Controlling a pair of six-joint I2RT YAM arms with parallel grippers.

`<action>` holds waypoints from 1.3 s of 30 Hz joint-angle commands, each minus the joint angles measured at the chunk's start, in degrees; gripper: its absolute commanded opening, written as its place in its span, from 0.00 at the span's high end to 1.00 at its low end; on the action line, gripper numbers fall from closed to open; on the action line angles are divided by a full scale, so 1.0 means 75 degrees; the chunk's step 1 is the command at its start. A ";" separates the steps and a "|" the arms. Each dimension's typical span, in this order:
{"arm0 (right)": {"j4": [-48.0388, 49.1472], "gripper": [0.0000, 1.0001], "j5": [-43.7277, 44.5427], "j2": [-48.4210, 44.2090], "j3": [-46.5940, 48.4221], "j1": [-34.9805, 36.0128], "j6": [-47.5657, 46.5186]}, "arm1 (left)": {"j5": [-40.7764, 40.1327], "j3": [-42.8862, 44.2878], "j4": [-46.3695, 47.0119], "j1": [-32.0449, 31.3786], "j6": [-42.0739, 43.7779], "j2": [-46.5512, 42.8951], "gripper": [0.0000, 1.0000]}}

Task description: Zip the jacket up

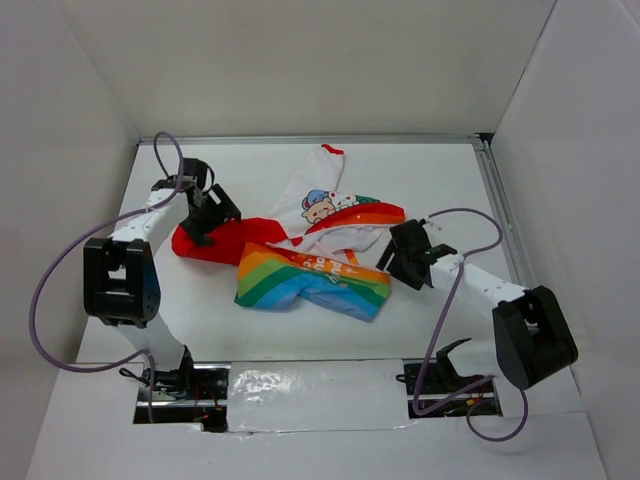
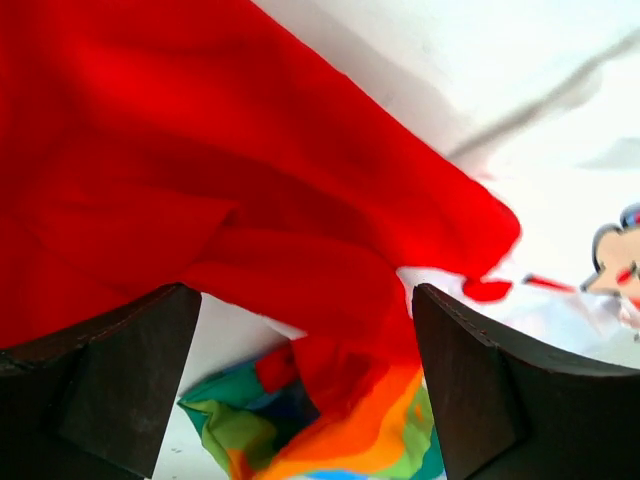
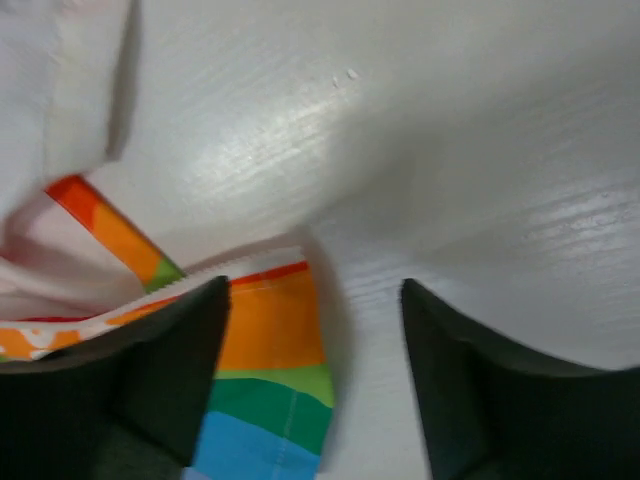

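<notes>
The jacket (image 1: 315, 250) lies crumpled on the white surface (image 1: 450, 180), not spread flat. Its red hood (image 1: 200, 245) is the best mark to describe the rest. From the hood the cloth runs to the right: first the rainbow panel (image 1: 310, 280), folded over on the near side, then the white body with the bear print (image 1: 320, 208) on the far side. One white part reaches away from the hood toward the back wall.

So the long axis goes roughly from left to right, with the hood end pointing to the left arm (image 1: 150, 225). No zipper line shows in any view. I judge that the folds hide it, so the jacket must be opened out before zipping can begin.

The left fingers (image 2: 110, 380) are over the middle of the hood. They are wide apart, and red cloth fills the view beyond the gap, but nothing is pinched. This place probably serves to pin or pull the hood end.

The right fingers (image 3: 500, 400) are at the end of the jacket farthest from the hood, well apart from it. They are also spread wide and hold nothing. The rainbow edge (image 3: 270, 360) lies just beside one finger and bare surface beside the other. I think the right arm (image 1: 480, 285) stands there to take this opposite end, so that the two arms can stretch the jacket along its axis.
</notes>
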 commanded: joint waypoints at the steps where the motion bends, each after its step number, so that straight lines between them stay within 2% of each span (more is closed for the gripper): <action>1: -0.0511 0.09 0.0886 0.0176 0.0870 0.0359 -0.0049 | 0.0359 -0.0112 0.0203 -0.0217 0.0571 -0.0833 0.01; 4: -0.0723 0.00 0.1203 0.0037 0.1117 0.0758 0.0044 | 0.0372 -0.0312 0.0169 -0.0415 0.0699 -0.1932 0.01; 7: -0.0549 0.00 0.1134 -0.0303 0.1211 0.1074 -0.0118 | 0.0383 -0.0547 0.0051 -0.0744 0.0735 -0.2811 0.01; 10: 0.0093 0.00 0.0467 -0.0456 0.1071 0.1391 -0.0550 | 0.0803 -0.1038 0.0390 -0.1048 0.0910 -0.3680 0.01; 12: 0.0458 0.00 -0.0163 -0.0294 0.1012 0.1508 -0.0693 | 0.1447 -0.1575 0.0996 -0.1352 0.1051 -0.4137 0.01; 17: 0.1093 0.00 -0.1058 0.0784 0.1491 0.1626 -0.1021 | 0.2316 -0.2538 0.2054 -0.2021 0.0923 -0.4082 0.01; 20: 0.1303 0.00 -0.1269 0.1767 0.1761 0.1696 -0.1010 | 0.2609 -0.2913 0.2674 -0.2396 0.0805 -0.3508 0.01; 22: 0.1421 0.00 -0.1490 0.2283 0.1948 0.1719 -0.0963 | 0.3403 -0.3078 0.3236 -0.2397 0.0911 -0.2760 0.01; 25: 0.1480 0.00 -0.1655 0.2625 0.1949 0.1836 -0.0916 | 0.3209 -0.3079 0.3332 -0.2362 0.0852 -0.2115 0.01; 27: 0.1492 0.01 -0.1633 0.2766 0.1833 0.2070 -0.0881 | 0.2568 -0.2893 0.3135 -0.2222 0.0678 -0.1356 0.01; 30: 0.1410 0.01 -0.1317 0.2825 0.1691 0.2726 -0.0705 | 0.1908 -0.2190 0.2653 -0.1976 0.0723 -0.0216 0.01; 33: 0.1398 0.00 -0.1187 0.2872 0.1540 0.3371 -0.0437 | 0.2093 -0.1195 0.2968 -0.1741 0.1237 0.0909 0.01; 36: 0.1620 0.00 -0.1678 0.2790 0.1352 0.3828 -0.0342 | 0.2527 0.0569 0.3110 -0.1729 0.1882 0.1999 0.01; 39: 0.1925 0.00 -0.2077 0.2521 0.1246 0.4472 -0.0388 | 0.3054 0.1675 0.3028 -0.1928 0.2608 0.2820 0.01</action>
